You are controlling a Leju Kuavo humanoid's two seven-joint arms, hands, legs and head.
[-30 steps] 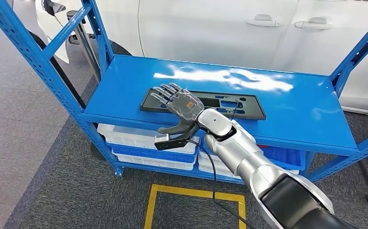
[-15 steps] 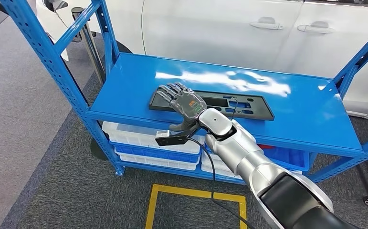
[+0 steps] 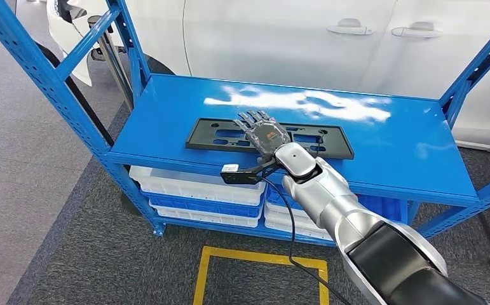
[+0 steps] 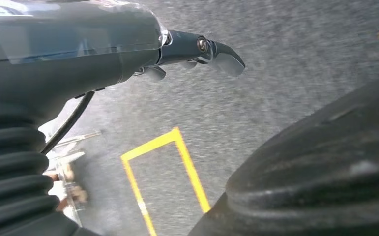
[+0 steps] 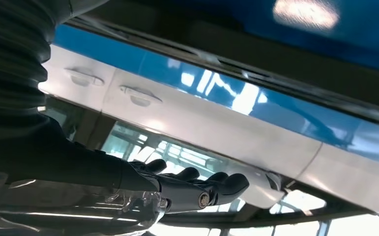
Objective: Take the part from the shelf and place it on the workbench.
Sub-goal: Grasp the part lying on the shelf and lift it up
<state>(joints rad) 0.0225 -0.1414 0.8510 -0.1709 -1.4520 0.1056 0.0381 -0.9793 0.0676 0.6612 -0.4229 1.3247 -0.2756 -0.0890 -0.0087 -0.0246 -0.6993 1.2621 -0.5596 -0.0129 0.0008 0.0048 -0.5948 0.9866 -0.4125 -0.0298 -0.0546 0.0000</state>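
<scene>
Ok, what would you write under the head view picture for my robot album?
Robot's right hand, fingers spread, over the black part on the blue shelf.

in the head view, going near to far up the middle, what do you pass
yellow floor marking → white and blue plastic bins on the lower shelf → front edge of the blue metal shelf → flat black plastic part with cutouts, right hand over it → bare blue shelf top → white car doors
</scene>
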